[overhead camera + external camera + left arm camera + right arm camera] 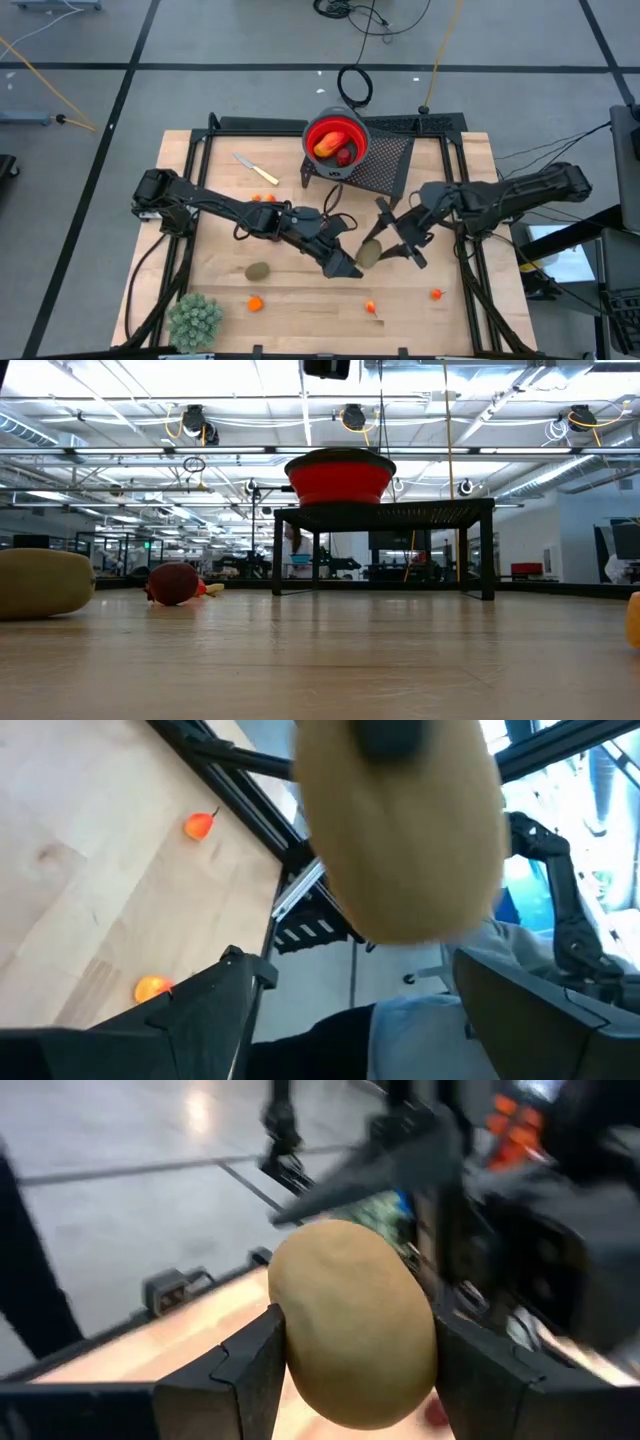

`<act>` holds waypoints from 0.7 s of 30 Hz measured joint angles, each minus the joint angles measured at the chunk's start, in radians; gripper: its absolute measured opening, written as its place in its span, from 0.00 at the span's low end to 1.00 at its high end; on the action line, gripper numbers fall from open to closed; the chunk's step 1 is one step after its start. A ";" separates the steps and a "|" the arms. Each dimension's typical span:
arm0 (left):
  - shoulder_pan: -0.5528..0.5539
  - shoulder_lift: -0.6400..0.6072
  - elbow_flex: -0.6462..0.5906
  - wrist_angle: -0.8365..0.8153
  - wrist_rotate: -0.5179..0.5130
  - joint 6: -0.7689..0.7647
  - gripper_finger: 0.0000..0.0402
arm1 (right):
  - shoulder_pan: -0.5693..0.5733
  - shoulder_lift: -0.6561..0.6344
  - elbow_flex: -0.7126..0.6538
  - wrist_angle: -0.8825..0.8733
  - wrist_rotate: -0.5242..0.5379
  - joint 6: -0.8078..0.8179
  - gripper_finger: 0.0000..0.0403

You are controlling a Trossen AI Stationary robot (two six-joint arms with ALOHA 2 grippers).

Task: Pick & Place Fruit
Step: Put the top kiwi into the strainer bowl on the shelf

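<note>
High view: both arms met near the middle of the wooden tabletop. The right end effector was clamped on a brown kiwi, and the left end effector stood at its 8 o'clock with fingers apart. A second kiwi lay at 9 o'clock from them. The red bowl at the tabletop's 12 o'clock, on a black mesh stand, held a red-orange fruit and a dark red fruit. Tiny orange pieces dotted the 6 o'clock edge.

Low view: a kiwi rested on the tabletop, a dark red round fruit at its 3 o'clock.

Left wrist view: the kiwi hung just beyond the spread fingers.

Right wrist view: the fingers pressed both sides of the kiwi.
</note>
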 joint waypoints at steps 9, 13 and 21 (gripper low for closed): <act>-0.006 0.000 0.000 -0.110 -0.141 0.044 0.85 | -0.003 -0.116 0.000 -0.184 0.226 -0.029 0.51; -0.016 0.000 0.000 -0.186 -0.239 0.051 0.85 | -0.010 -0.149 0.000 -0.211 0.314 -0.056 0.51; -0.035 0.000 0.000 -0.324 -0.474 0.018 0.85 | -0.075 -0.173 0.000 -0.211 0.441 -0.097 0.51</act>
